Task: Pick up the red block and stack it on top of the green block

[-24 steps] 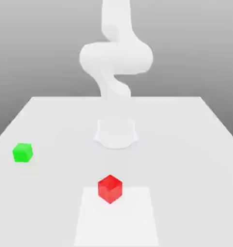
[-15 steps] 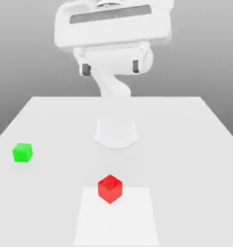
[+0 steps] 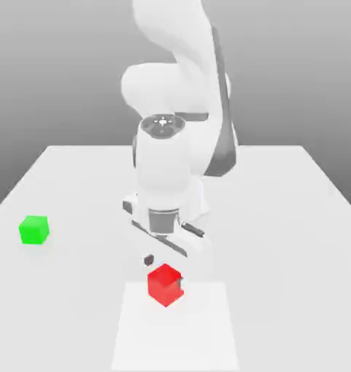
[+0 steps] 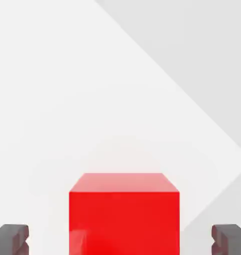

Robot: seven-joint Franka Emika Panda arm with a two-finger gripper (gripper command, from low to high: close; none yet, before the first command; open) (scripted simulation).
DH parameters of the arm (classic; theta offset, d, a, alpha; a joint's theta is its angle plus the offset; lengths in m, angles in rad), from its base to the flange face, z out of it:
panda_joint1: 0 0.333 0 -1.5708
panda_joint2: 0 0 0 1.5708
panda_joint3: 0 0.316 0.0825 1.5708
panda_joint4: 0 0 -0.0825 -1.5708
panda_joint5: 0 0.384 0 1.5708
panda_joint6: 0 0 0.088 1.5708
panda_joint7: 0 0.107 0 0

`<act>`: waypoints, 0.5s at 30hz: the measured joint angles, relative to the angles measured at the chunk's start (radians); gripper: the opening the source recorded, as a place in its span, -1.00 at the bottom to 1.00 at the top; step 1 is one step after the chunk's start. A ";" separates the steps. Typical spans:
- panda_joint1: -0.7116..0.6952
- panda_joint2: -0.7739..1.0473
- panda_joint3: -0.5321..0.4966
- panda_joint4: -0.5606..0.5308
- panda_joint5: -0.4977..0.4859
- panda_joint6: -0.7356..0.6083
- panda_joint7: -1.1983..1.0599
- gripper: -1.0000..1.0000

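The white arm point(image 3: 174, 109) is bent over the table point(image 3: 294, 218), its hand pointing down at the red block point(image 3: 165, 285). The gripper point(image 3: 164, 271) is spread wide: in the exterior view one dark fingertip point(image 3: 149, 259) sits just off the block's upper corner on the exterior view's left, and the other shows as a small dark mark at the block's far side. From the hand view the red block point(image 4: 124, 214) stands squarely between the two dark pads point(image 4: 10, 239), one on each side, with a clear gap between each pad and the block's faces, so nothing is pinched. The red block rests on the table at the far edge of a paler square patch point(image 3: 174, 330), turned so a corner faces the exterior camera. The green block point(image 3: 34, 229) sits on the table well apart from it, off toward the exterior view's left and a little farther back, alone and untouched. The arm's round base point(image 3: 196, 200) stands behind the hand, near the middle of the table.
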 joint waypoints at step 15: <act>-0.009 -0.246 0.023 -0.034 0.105 -0.210 -0.081 -1.00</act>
